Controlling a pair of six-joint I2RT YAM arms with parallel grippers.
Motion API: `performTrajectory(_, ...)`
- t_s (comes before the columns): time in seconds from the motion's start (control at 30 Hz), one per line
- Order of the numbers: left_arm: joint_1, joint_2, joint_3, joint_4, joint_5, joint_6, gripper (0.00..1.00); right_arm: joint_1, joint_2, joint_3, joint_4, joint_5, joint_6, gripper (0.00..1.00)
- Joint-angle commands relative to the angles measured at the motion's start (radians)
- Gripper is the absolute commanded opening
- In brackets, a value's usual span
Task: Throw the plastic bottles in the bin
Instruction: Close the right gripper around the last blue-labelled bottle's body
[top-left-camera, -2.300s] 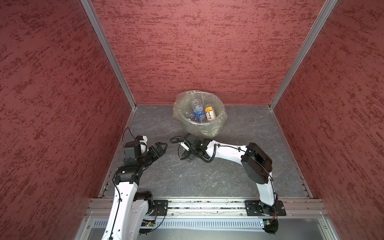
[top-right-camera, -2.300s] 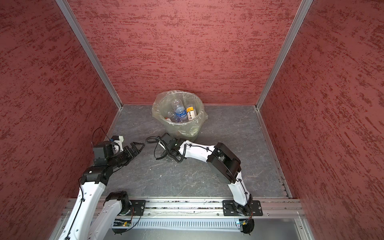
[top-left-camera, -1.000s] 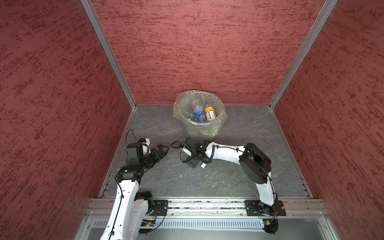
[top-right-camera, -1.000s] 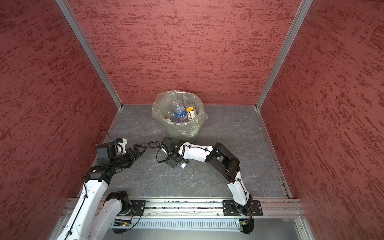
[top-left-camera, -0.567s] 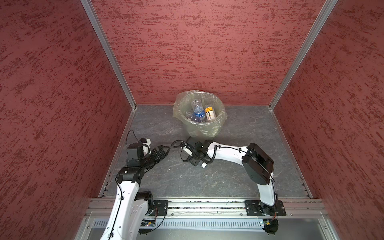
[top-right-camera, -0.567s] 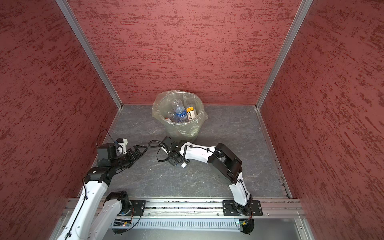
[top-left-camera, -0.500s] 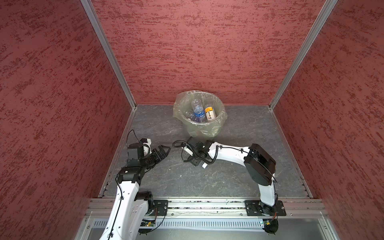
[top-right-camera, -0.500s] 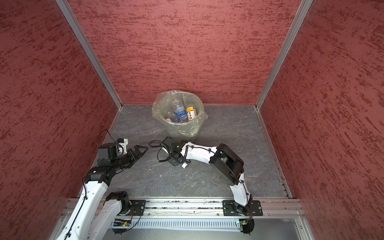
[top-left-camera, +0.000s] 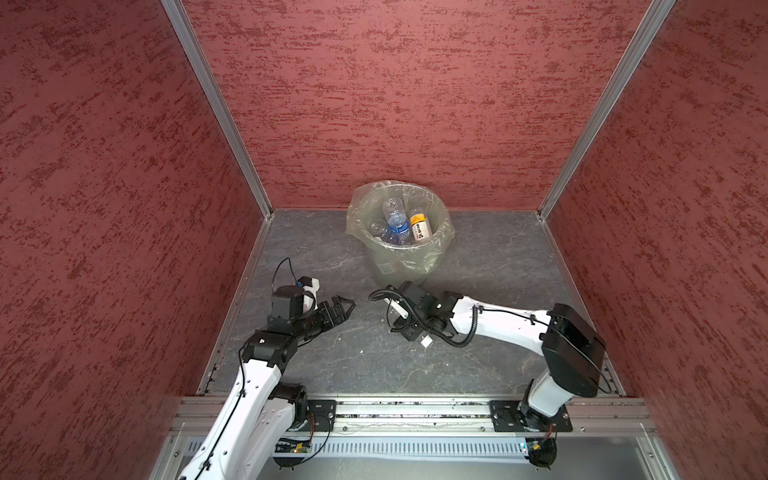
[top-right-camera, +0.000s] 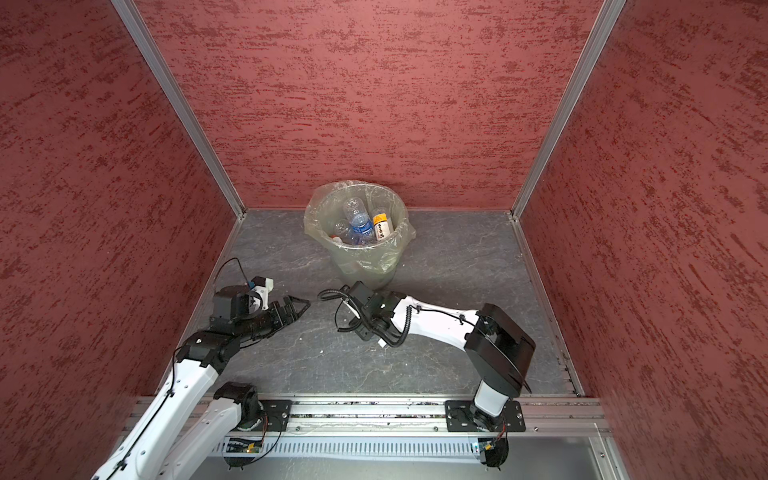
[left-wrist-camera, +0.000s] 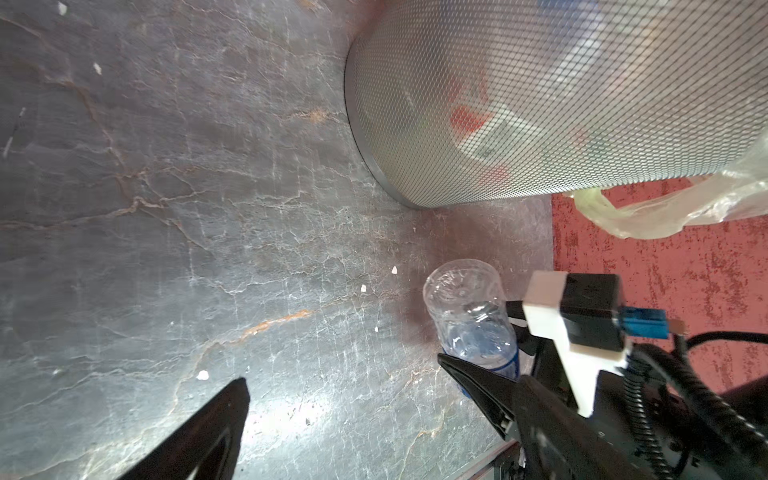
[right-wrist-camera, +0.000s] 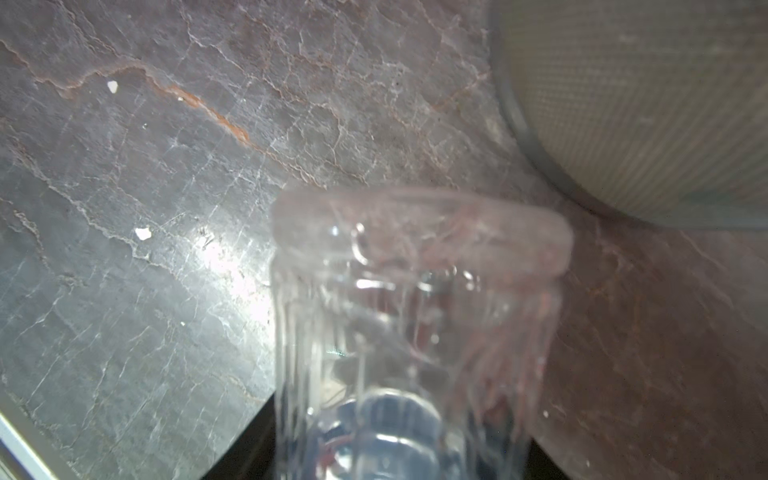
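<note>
Observed right hand (top-left-camera: 409, 328) clamped on a clear blue-labelled bottle (left-wrist-camera: 465, 307) near the lined bin (top-left-camera: 395, 266) at the worktop (top-left-camera: 490, 266) rear edge; left hand (top-left-camera: 343, 307) spread wide, empty.

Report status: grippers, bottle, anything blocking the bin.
Left gripper open, empty. Right gripper shut on clear bottle, low near the bin. Other bottles inside it. Nothing seen in the way.

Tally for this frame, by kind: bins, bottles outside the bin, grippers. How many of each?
Round grey-green mesh bin: 1
Clear plastic bottle outside the bin, held by the right gripper: 1
Grippers, right plus the open left gripper: 2
Total: 4
</note>
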Motion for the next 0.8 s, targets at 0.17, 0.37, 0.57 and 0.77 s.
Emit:
performTrajectory(0.17,-0.128,0.026,-0.016,0.071,-0.079,-0.003,0.99,0.008,-0.242,-0.131,0.086,0.066,0.124,0.26)
performTrajectory(0.37,-0.234,0.050,-0.013,0.098,-0.149,0.002,0.99,0.011,-0.426,-0.228,0.120,0.138,0.184,0.26)
performTrajectory(0.57,-0.316,0.074,-0.008,0.123,-0.189,0.004,0.99,0.014,-0.581,-0.312,0.137,0.237,0.229,0.23)
performTrajectory(0.77,-0.370,0.080,-0.002,0.121,-0.214,0.018,0.99,0.018,-0.761,-0.404,0.175,0.314,0.259,0.23)
